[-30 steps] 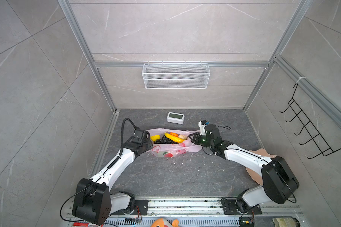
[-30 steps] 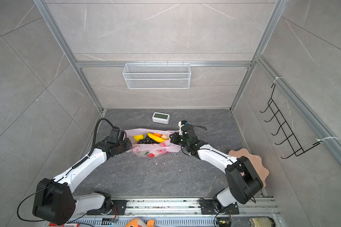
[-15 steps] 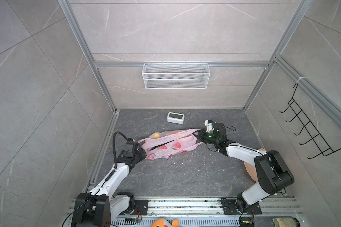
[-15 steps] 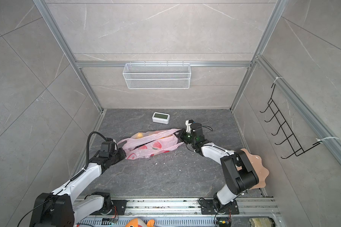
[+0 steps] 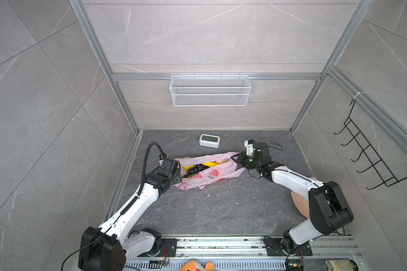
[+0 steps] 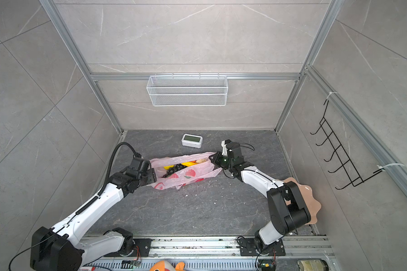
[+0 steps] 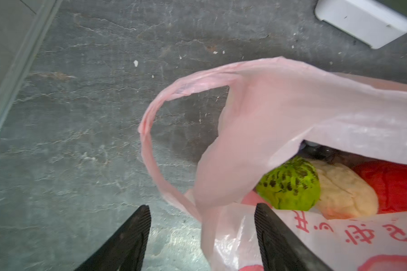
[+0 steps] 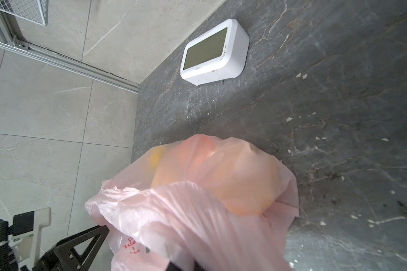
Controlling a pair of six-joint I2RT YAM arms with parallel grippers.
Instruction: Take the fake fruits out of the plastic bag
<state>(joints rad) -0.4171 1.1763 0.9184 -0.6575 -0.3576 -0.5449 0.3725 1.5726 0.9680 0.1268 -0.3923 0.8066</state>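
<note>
Left wrist view: the left gripper (image 7: 202, 207) is being held with fingers (image 7: 132, 234) apart, the bag (image 7: 291, 105) handle draped loosely between them, the fruits (image 7: 289, 185) lying inside it just past one fingertip. In a top view the bag's opposite end is being clamped by the right gripper (image 5: 236, 160).

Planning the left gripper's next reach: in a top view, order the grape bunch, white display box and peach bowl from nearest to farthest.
From the left gripper:
1. grape bunch, just beside it in the plastic bag
2. white display box, farther back, mid-table
3. peach bowl, far right edge
</note>
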